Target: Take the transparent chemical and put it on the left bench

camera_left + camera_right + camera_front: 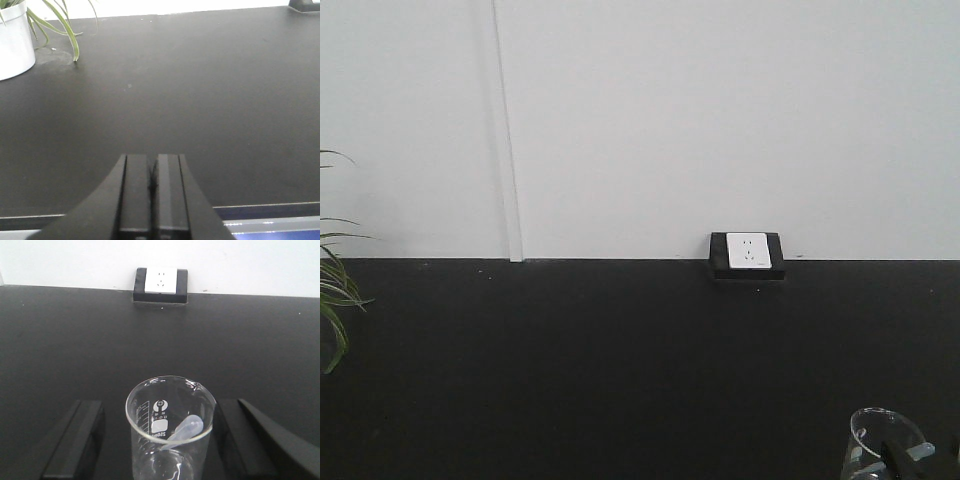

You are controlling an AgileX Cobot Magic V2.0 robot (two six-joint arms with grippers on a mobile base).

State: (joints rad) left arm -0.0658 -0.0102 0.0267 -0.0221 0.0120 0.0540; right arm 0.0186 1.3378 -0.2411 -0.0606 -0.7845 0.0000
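Right wrist-mounted view is showing you the right pincer [160,405] spread wide, one dark finger [75,440] to the left and the other to the right of the transparent beaker [170,435]. The beaker is standing upright between them on the black counter [60,340]. A clear gap is showing on its left side; on the right the finger is sitting just beside the glass, and you cannot tell whether it is touching. White graduation marks are facing the camera, and a pale plastic dropper [184,430] is leaning inside against the wall of the glass. Whether any liquid is in there you cannot tell.

Farther out, a white socket in a black housing [161,284] is sitting at the far edge of the counter, against the white wall.

Your left pincer [152,165] is pressed together with nothing between its fingers, hovering over bare counter near its front edge. A white plant pot [15,45] with long green leaves is standing at the far left.

From the front-facing camera, the beaker is peeking in at the near right corner.
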